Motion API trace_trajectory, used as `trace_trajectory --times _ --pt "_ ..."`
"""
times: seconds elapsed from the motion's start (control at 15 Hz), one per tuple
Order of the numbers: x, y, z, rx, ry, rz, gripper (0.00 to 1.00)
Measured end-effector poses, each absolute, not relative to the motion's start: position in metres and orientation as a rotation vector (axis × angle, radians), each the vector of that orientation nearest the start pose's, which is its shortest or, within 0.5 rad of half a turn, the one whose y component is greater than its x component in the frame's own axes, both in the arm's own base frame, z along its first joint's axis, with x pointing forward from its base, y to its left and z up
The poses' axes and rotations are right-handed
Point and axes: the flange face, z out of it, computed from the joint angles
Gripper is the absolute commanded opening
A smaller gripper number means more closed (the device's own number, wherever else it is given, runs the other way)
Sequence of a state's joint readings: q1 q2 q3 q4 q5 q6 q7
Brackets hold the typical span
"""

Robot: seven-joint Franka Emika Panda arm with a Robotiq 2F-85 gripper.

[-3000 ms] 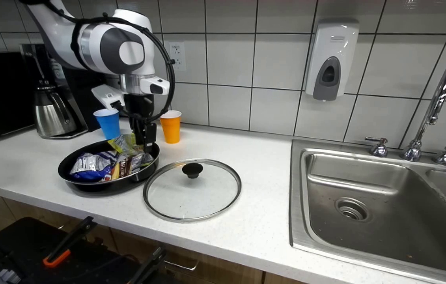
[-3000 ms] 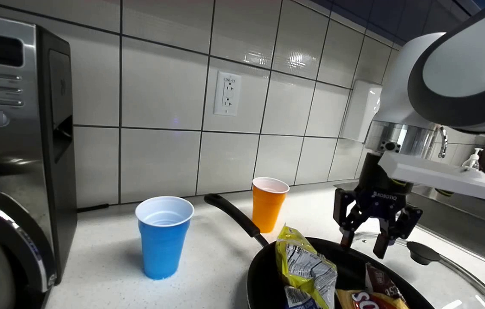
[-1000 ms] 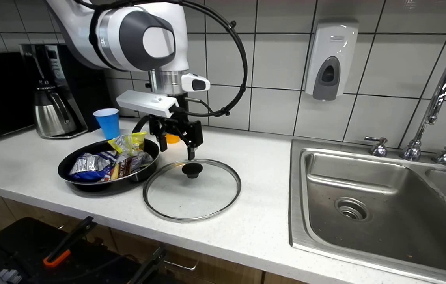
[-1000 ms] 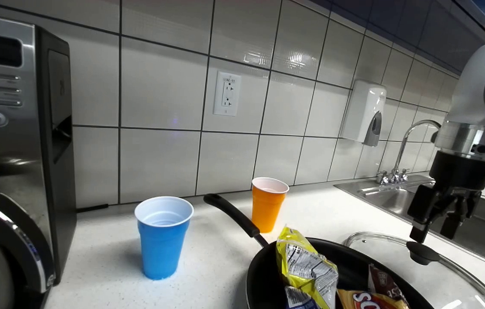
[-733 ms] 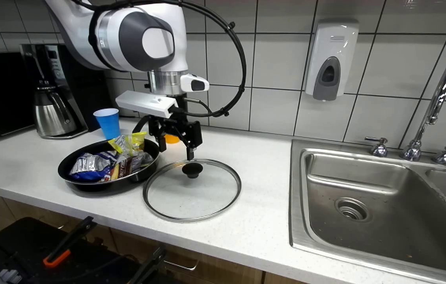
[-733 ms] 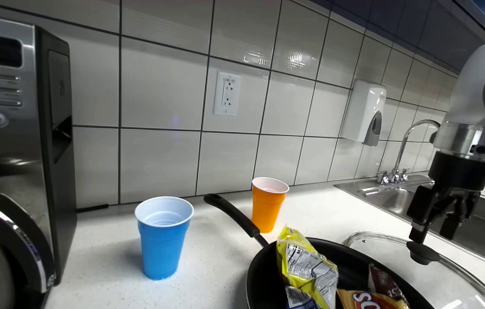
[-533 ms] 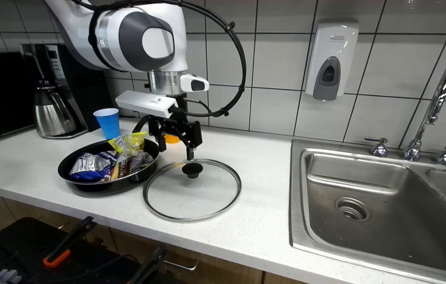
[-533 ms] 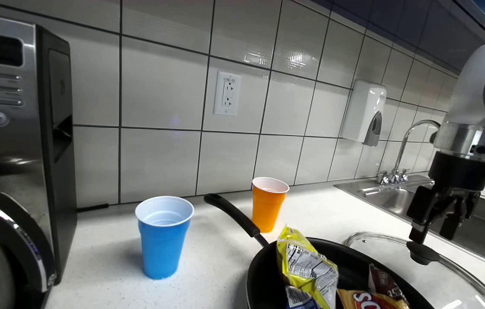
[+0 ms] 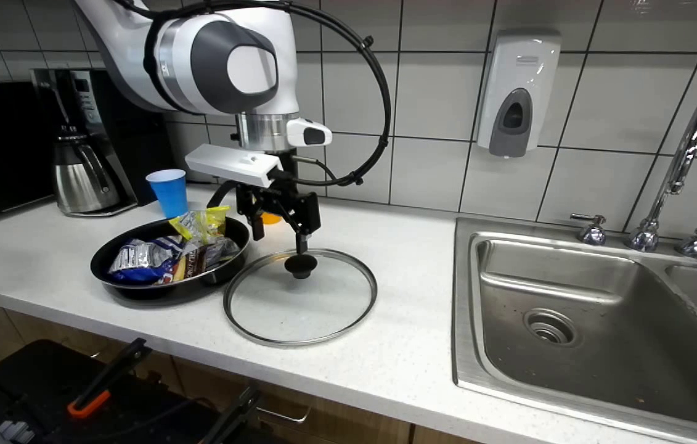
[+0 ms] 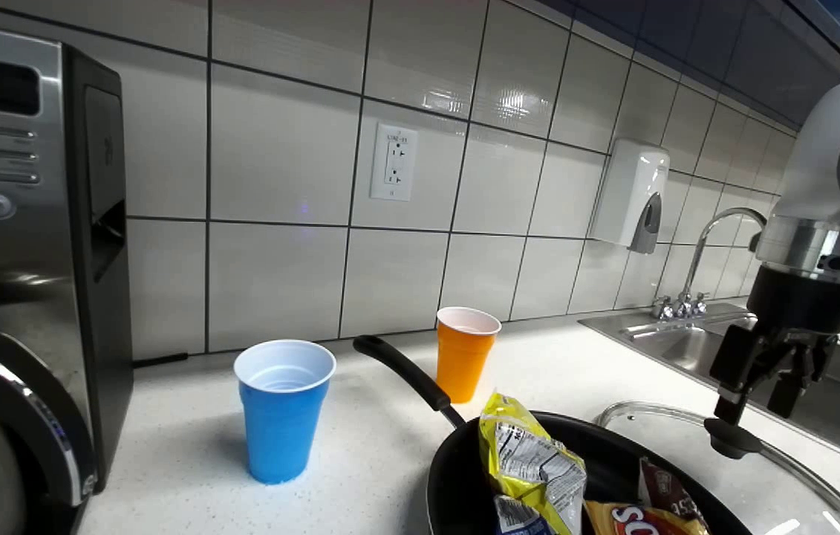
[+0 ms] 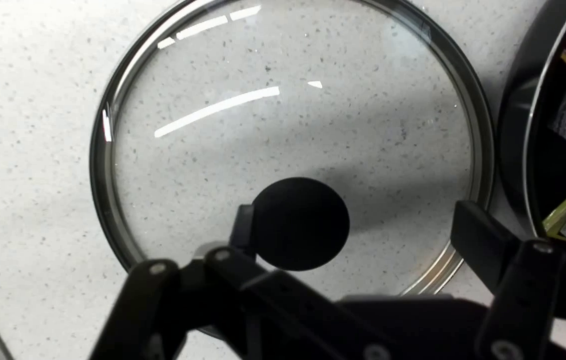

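My gripper hangs open and holds nothing, just over the back part of the round glass lid. That lid lies flat on the white counter, its black knob facing up. In the wrist view one fingertip overlaps the edge of the knob, while the opposite finger stands over the lid's rim near the pan. Whether the nearer finger touches the knob I cannot tell. Beside the lid stands a black pan with several snack packets, among them a yellow one and a blue one.
Behind the pan are a blue cup and an orange cup, the latter mostly hidden by the gripper in an exterior view. The pan's handle points toward the wall. A steel sink and a coffee carafe flank the area.
From above the pan, my gripper has travelled over to the lid and turned, staying open. During the last half second it shifted slightly toward the sink and lower. Pan, packets and lid look unmoved.
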State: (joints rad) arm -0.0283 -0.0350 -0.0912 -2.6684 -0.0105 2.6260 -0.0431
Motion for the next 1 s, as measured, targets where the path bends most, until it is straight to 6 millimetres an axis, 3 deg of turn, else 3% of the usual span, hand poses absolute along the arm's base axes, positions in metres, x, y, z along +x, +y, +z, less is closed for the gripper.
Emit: trace_trajectory --times 0.4,1.0 --pt "0.418 -0.062 0.241 -3.152 0.122 0.013 1.0" --pt "0.431 -0.069 0.209 -3.166 0.087 0.042 1.0"
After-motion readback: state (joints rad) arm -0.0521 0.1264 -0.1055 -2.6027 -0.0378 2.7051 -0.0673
